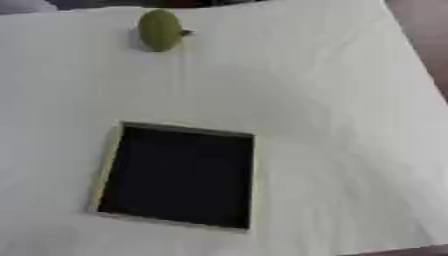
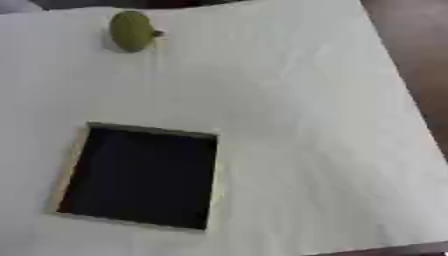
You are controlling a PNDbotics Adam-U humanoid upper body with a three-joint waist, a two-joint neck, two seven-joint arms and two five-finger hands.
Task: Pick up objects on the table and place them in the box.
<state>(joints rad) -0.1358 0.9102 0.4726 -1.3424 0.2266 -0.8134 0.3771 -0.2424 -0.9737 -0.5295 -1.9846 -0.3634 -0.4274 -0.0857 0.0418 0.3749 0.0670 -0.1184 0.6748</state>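
Green fruit [image 1: 159,30], oval with a small dark stem on its right side, sits at the far left of the white table [image 1: 350,130], well apart from the box [image 1: 107,165] (dark inside, pale rim) lying near me. Neither of my hands shows in either view, so I cannot tell their state; I judge the pick not yet begun, and my next move calls for a long reach to the far edge. No writing is readable anywhere.

Stereo head pair, both eyes looking steeply down from above onto the white table [image 1: 350,125], sharing nearly everything: dark open box [image 1: 179,177] near, green object [image 2: 131,31] at the far edge.
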